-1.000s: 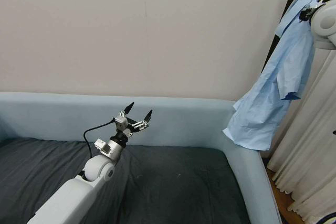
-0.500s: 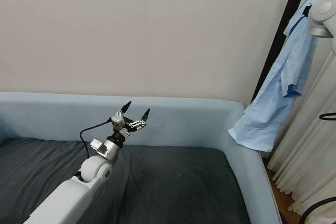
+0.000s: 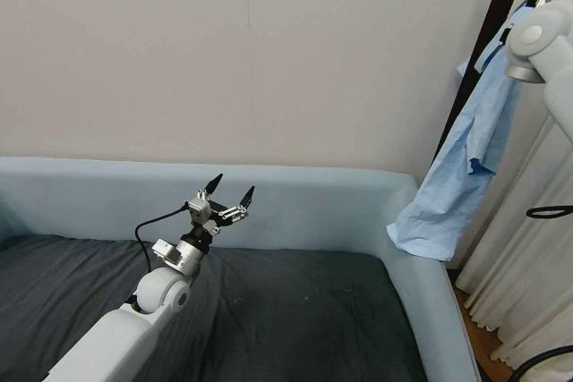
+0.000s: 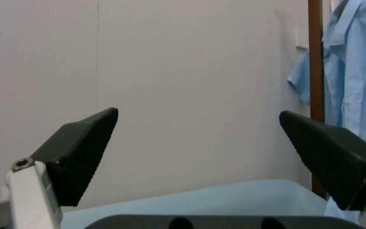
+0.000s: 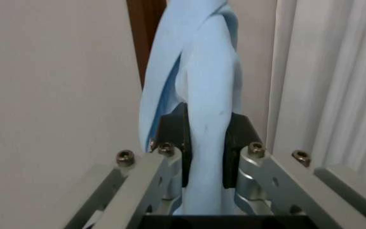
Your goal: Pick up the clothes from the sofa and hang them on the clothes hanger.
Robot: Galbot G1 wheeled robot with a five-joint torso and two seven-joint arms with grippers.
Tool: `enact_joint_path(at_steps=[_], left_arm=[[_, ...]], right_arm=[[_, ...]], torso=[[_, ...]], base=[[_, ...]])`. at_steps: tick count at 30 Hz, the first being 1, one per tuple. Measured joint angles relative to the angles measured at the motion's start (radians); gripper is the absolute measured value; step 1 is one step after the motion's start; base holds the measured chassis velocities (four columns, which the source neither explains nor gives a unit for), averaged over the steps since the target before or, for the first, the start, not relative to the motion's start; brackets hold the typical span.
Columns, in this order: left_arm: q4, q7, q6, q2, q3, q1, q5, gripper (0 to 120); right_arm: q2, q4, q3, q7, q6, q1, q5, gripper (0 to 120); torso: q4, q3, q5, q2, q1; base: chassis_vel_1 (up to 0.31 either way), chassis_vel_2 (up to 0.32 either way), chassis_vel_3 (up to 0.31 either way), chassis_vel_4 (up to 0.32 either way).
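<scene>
A light blue shirt (image 3: 466, 158) hangs from the top right, against the dark brown pole of the clothes stand (image 3: 488, 51). Its lower hem rests by the sofa's right armrest (image 3: 421, 266). My right arm (image 3: 537, 42) is raised beside it at collar height. In the right wrist view my right gripper (image 5: 203, 136) is shut on a fold of the shirt (image 5: 202, 86), with the pole (image 5: 148, 28) behind it. My left gripper (image 3: 235, 185) stands open over the sofa seat, holding nothing. From the left wrist, the gripper (image 4: 197, 114) faces the wall, with the shirt (image 4: 354, 62) off to one side.
The sofa has a pale blue backrest (image 3: 304, 194) and a dark grey seat cushion (image 3: 295, 310). White curtains (image 3: 528, 266) hang at the right behind the stand. A plain wall stands behind the sofa. Bare floor (image 3: 479, 342) shows past the armrest.
My right arm has swung down and leftward with the shirt, which now hangs narrower and closer along the stand's pole. The left gripper has barely shifted.
</scene>
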Motion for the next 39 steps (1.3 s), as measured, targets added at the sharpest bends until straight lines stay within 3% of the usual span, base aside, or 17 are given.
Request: enact_joint_path(at_steps=[3,4,8,9,13,15,19,20,23,25,26,30,31,32,35,36,39], left_arm=[[-0.026,-0.036,0.006,-0.010,-0.014,0.037,0.000,100],[-0.026,-0.036,0.006,-0.010,-0.014,0.037,0.000,100],[-0.142,-0.140,0.062,-0.025,-0.058,0.123,0.001,100],[-0.142,-0.140,0.062,-0.025,-0.058,0.123,0.001,100],[-0.315,-0.247,0.192,-0.097,-0.149,0.253,0.026,100],[-0.337,-0.254,0.214,-0.117,-0.169,0.282,0.048,100],[-0.410,-0.282,0.292,-0.224,-0.267,0.422,0.149,100],[-0.410,-0.282,0.292,-0.224,-0.267,0.422,0.149,100],[-0.430,-0.302,0.275,-0.281,-0.296,0.490,0.205,100],[-0.435,-0.291,0.246,-0.312,-0.312,0.535,0.240,100],[-0.435,-0.291,0.246,-0.312,-0.312,0.535,0.240,100],[-0.445,-0.276,0.218,-0.352,-0.316,0.607,0.300,100],[-0.445,-0.276,0.218,-0.352,-0.316,0.607,0.300,100],[-0.445,-0.275,0.212,-0.364,-0.313,0.625,0.320,100],[-0.448,-0.275,0.201,-0.390,-0.305,0.654,0.350,100],[-0.457,-0.276,0.200,-0.402,-0.303,0.667,0.368,100],[-0.475,-0.275,0.218,-0.418,-0.303,0.684,0.402,100]], right_arm=[[-0.086,0.186,0.077,-0.110,0.090,-0.125,-0.103,32],[-0.086,0.186,0.077,-0.110,0.090,-0.125,-0.103,32],[-0.213,0.431,0.282,-0.408,0.315,-0.418,-0.152,49],[-0.213,0.431,0.282,-0.408,0.315,-0.418,-0.152,49],[-0.264,0.568,0.407,-0.606,0.541,-0.752,-0.297,69],[-0.254,0.583,0.435,-0.641,0.565,-0.832,-0.324,73],[-0.137,0.599,0.563,-0.730,0.638,-1.142,-0.527,90],[-0.137,0.599,0.563,-0.730,0.638,-1.142,-0.527,90],[-0.017,0.591,0.658,-0.772,0.693,-1.347,-0.658,98],[0.095,0.602,0.739,-0.796,0.713,-1.473,-0.762,100],[0.095,0.602,0.739,-0.796,0.713,-1.473,-0.762,100],[0.312,0.660,0.858,-0.811,0.717,-1.693,-0.953,100],[0.312,0.660,0.858,-0.811,0.717,-1.693,-0.953,100],[0.371,0.685,0.890,-0.809,0.714,-1.752,-1.002,100],[0.458,0.730,0.924,-0.808,0.713,-1.854,-1.065,100],[0.486,0.755,0.933,-0.803,0.711,-1.895,-1.096,100],[0.513,0.781,0.940,-0.788,0.698,-1.946,-1.141,100]], torso=[[-0.0001,0.000,-0.0001,0.000,0.000],[-0.0001,0.000,-0.0001,0.000,0.000],[-0.0007,0.000,0.0001,0.000,0.000],[-0.0007,0.000,0.0001,0.000,0.000],[-0.0005,-0.001,-0.0009,0.000,0.000],[-0.0001,0.000,0.0001,0.000,0.000],[0.0006,0.000,-0.0007,0.000,0.000],[0.0006,0.000,-0.0007,0.000,0.000],[0.0000,0.000,0.0004,0.000,0.000],[-0.0005,0.000,-0.0003,0.000,0.000],[-0.0005,0.000,-0.0003,0.000,0.000],[-0.0003,0.000,0.0000,0.000,0.000],[-0.0003,0.000,0.0000,0.000,0.000],[0.0002,0.000,-0.0004,0.000,0.000],[-0.0006,0.000,-0.0002,0.000,0.000],[0.0001,0.000,-0.0005,0.000,0.000],[-0.0003,0.000,-0.0005,0.000,0.000]], base=[[0.000,0.000,0.000,0.000],[0.000,0.000,0.000,0.000],[0.000,0.000,0.000,0.000],[0.000,0.000,0.000,0.000],[0.000,0.000,0.000,0.000],[0.000,0.000,0.000,0.000],[0.000,0.000,0.000,0.000],[0.000,0.000,0.000,0.000],[0.000,0.000,0.000,0.000],[0.000,0.000,0.000,0.000],[0.000,0.000,0.000,0.000],[0.000,0.000,0.000,0.000],[0.000,0.000,0.000,0.000],[0.000,0.000,0.000,0.000],[0.000,0.000,0.000,0.000],[0.000,0.000,0.000,0.000],[0.000,0.000,0.000,0.000]])
